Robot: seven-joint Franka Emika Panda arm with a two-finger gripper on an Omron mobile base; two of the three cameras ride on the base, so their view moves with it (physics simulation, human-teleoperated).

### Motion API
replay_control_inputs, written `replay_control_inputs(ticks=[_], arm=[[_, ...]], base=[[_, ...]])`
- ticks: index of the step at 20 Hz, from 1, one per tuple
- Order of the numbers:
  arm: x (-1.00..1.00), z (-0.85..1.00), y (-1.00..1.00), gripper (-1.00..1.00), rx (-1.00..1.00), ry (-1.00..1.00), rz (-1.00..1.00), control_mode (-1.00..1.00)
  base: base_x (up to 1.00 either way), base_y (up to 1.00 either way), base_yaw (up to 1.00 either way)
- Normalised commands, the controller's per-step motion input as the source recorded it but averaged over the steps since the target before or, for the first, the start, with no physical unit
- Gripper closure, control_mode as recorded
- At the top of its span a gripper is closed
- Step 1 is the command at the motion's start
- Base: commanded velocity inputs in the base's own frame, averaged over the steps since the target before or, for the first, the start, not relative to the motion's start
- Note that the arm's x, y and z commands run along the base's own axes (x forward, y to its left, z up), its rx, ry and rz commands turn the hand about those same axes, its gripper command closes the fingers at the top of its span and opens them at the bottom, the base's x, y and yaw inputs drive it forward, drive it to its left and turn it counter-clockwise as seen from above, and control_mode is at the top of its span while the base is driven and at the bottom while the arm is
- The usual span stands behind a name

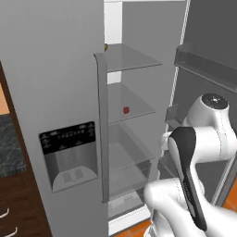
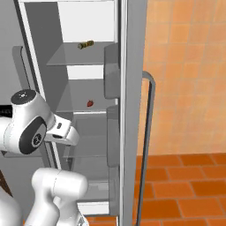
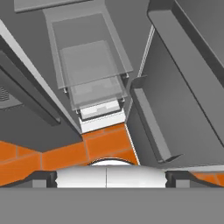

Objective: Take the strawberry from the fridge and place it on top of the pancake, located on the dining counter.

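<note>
The fridge (image 1: 55, 69) stands with its dispenser door closed and its right door swung open. A tiny red strawberry (image 1: 126, 110) lies alone on the middle clear shelf (image 2: 90, 103). My gripper (image 3: 109, 179) is open, its dark fingertips (image 3: 43, 179) far apart with nothing between them. It hangs in front of the open compartment, below the strawberry's shelf, and points down at the lower drawers and the floor. The white hand (image 2: 65, 130) sits low and left of the strawberry. The pancake and the dining counter are out of view.
A small yellowish-olive item (image 2: 85, 44) lies on the upper shelf. Clear drawers (image 3: 92, 74) fill the fridge's bottom. The open door with its bins (image 1: 203, 65) stands close on the right, its long handle (image 2: 150, 132) beside an orange tiled wall. Dark wood cabinets (image 1: 18, 203) are at left.
</note>
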Motion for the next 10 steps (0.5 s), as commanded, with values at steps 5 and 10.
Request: replay_control_inputs(ticks=[5, 10], arm=[[0.00, 0.00, 0.00, -1.00, 0.00, 0.00, 0.00, 1.00], [0.00, 0.00, 0.00, -1.00, 0.00, 0.00, 0.00, 1.00]], base=[[0.11, 0.00, 0.02], [0.41, 0.09, 0.00]])
